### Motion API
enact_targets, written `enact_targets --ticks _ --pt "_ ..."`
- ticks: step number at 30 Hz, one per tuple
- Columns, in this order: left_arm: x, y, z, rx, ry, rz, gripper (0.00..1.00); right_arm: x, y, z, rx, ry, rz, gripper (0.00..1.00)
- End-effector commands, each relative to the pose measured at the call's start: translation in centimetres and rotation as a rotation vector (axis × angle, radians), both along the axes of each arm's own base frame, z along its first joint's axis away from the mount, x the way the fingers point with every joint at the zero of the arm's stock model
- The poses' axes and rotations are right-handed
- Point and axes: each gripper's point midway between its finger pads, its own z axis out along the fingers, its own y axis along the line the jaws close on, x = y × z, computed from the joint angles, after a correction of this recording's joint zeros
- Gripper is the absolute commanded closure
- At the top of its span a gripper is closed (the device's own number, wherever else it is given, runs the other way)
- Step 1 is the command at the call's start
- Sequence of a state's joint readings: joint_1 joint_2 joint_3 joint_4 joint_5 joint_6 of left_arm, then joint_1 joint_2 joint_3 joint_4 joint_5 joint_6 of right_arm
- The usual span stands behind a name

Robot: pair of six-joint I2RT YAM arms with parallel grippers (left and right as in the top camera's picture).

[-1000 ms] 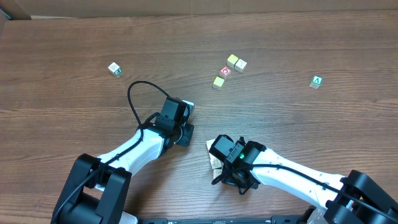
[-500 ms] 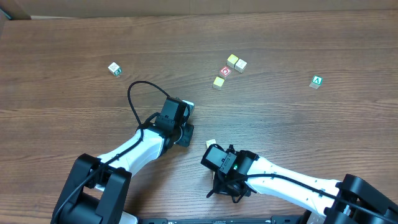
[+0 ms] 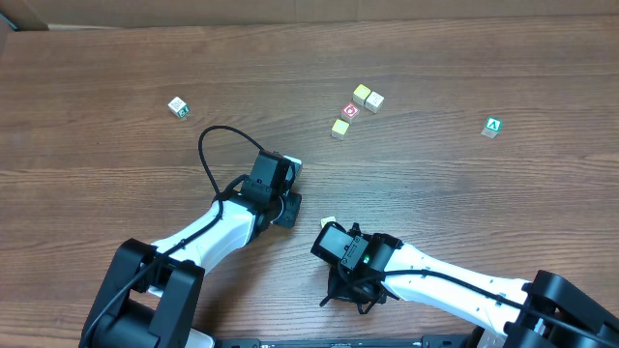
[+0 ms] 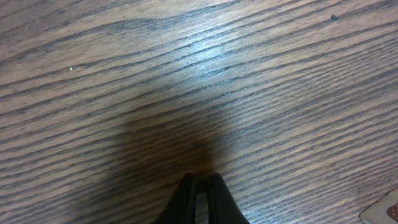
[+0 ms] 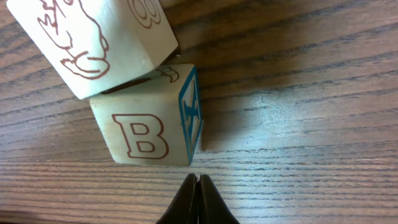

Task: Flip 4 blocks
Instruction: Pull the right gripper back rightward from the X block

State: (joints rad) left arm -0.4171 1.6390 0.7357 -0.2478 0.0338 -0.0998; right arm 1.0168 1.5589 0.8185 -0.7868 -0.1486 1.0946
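The counter (image 3: 97, 58) is dark brown wood with long, straight grain. In the right wrist view two pale cream wooden cubes fill the upper left. The B block (image 5: 146, 127) has a brown outlined letter on one face and a blue print on its right side. The animal block (image 5: 93, 37) is tilted, carries a brown line drawing, and its lower edge lies against the B block's top. The right pincer (image 5: 197, 182) is black and tapered, its fingers pressed together just below the B block, gripping nothing. The left pincer (image 4: 202, 180) is likewise closed on nothing, over bare grain.

Overhead, six small blocks lie in the upper half. The white-and-green block (image 3: 177, 106) is at left. The yellow block (image 3: 361, 94) touches the cream block (image 3: 374, 101), and the yellow-green block (image 3: 340, 128) lies below them, by the red-faced cube (image 3: 350, 111). The green A cube (image 3: 493, 127) sits far right.

Since a second ago the right arm has shifted toward the lower left, covering the cubes near it. Only a pale sliver (image 3: 327, 223) shows. The left arm and the far cubes are unmoved.
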Motion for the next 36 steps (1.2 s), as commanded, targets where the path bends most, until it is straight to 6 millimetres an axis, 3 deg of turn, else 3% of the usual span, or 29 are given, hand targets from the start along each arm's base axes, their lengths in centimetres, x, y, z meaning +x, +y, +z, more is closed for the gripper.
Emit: enact_targets --ticks 1,36 --pt "-2.1 1.5 -2.2 0.049 0.087 0.027 0.96 0.7 0.6 0.5 0.015 -0.033 0.002 0.96" --pt "-2.1 1.5 -2.2 0.048 0.088 0.027 0.96 2.2 0.3 0.5 -0.009 -0.114 -0.015 0.96"
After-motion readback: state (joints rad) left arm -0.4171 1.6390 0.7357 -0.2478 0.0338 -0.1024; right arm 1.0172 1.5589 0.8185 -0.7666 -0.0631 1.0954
